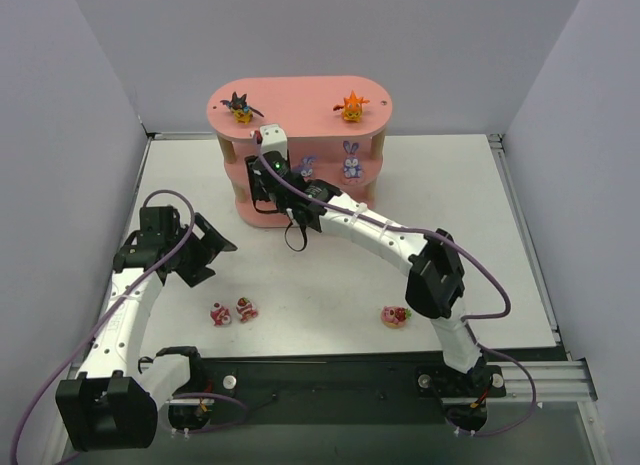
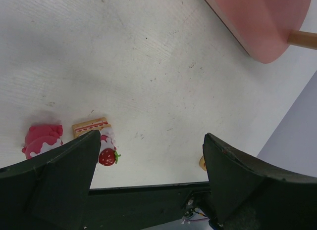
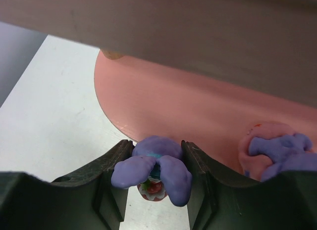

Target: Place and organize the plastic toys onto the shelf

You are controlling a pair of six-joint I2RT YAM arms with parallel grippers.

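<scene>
The pink shelf [image 1: 300,92] stands at the back centre. A black bat toy [image 1: 240,107] and an orange toy [image 1: 351,106] stand on its top board. Two purple bunnies [image 1: 351,161] [image 1: 306,168] stand on the middle board. My right gripper [image 1: 262,180] reaches in at the shelf's left end, shut on a third purple bunny [image 3: 156,163] held over the rim of a pink board [image 3: 173,106], with another bunny [image 3: 277,151] to its right. My left gripper [image 1: 205,250] is open and empty above the table. Three red-and-white toys [image 1: 220,314] [image 1: 246,309] [image 1: 395,316] lie on the table.
In the left wrist view, two red-and-white toys [image 2: 42,138] [image 2: 106,153] lie by my left finger [image 2: 74,165], and the shelf's end [image 2: 262,22] is at the upper right. Grey walls enclose the white table [image 1: 330,275]. The black base rail [image 1: 330,375] runs along the near edge.
</scene>
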